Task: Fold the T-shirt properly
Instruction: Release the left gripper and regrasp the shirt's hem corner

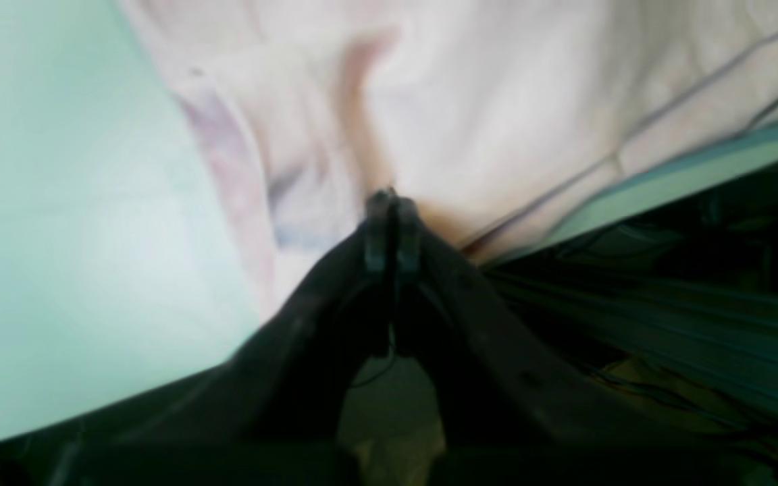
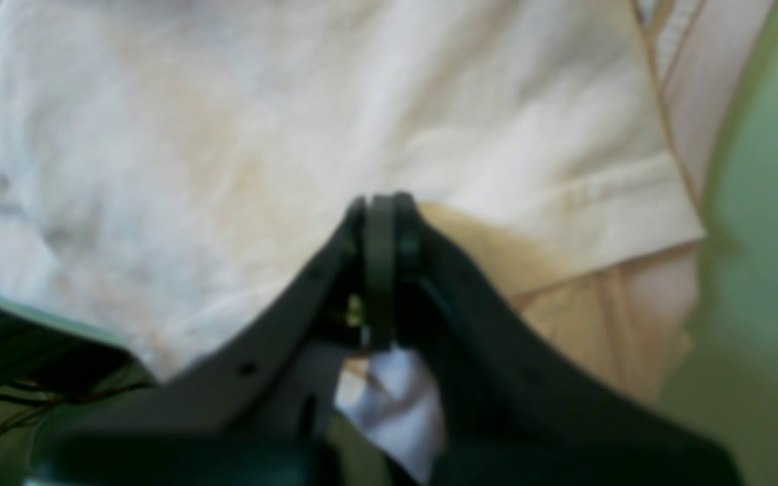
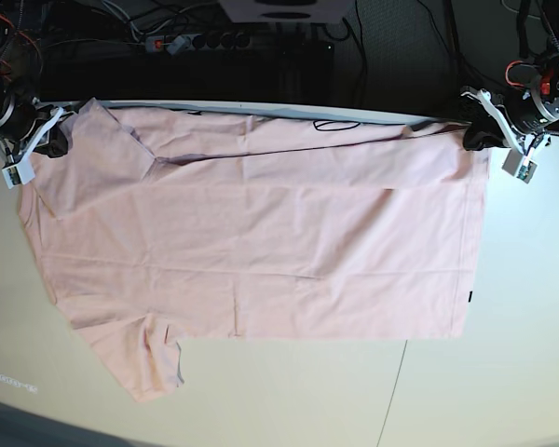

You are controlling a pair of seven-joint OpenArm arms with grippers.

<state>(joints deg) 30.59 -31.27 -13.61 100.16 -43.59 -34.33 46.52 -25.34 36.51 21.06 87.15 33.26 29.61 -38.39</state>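
Pink shirt [image 3: 261,242] lies flat across the table [image 3: 503,372], reaching its 12 o'clock edge. Left gripper [image 3: 473,140] pinches the 2 o'clock corner; right gripper [image 3: 58,140] pinches the 10 o'clock sleeve.

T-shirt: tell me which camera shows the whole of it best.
The base view. There the T-shirt lies spread flat across the table, both sleeves and the hem visible. The left wrist view shows only blurred pink cloth at the left gripper; the right wrist view only cloth at the right gripper.
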